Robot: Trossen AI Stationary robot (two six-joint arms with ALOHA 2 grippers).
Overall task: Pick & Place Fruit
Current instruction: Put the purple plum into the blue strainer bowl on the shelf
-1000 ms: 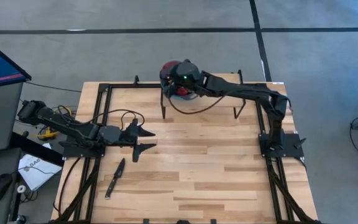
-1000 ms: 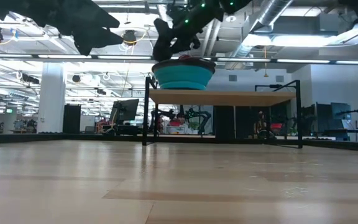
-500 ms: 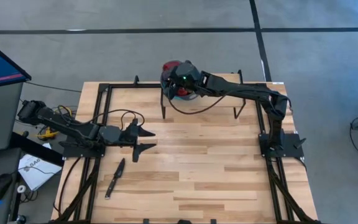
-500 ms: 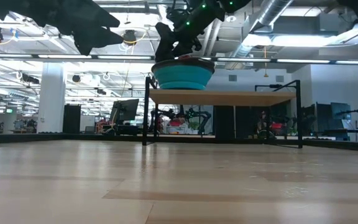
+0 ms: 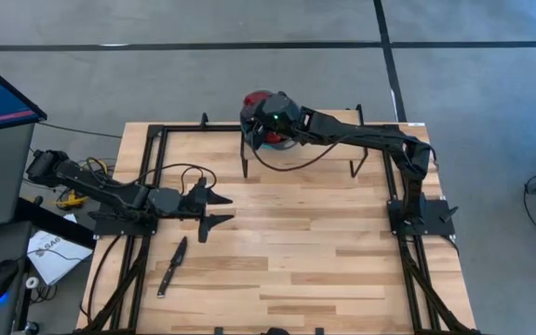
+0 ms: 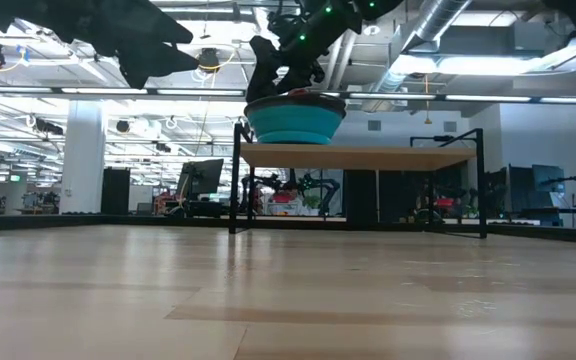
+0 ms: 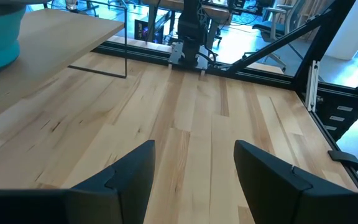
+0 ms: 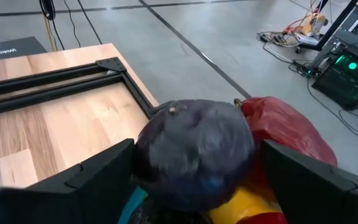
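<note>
Right hand (image 8: pixel 194 186) pinches purple fruit (image 8: pixel 194 152); low view shows teal bowl (image 6: pixel 295 120)

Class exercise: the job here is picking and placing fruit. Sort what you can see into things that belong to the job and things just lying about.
Belongs to the job:
- dark purple fruit between the right hand fingers
- red fruit and yellow piece under it
- teal bowl on the raised shelf

Just lying about:
- knife on the table
- left hand, open, waiting

a robotics lab: exposed ceiling ducts (image 6: pixel 448 40), workbenches (image 6: pixel 358 155).
</note>
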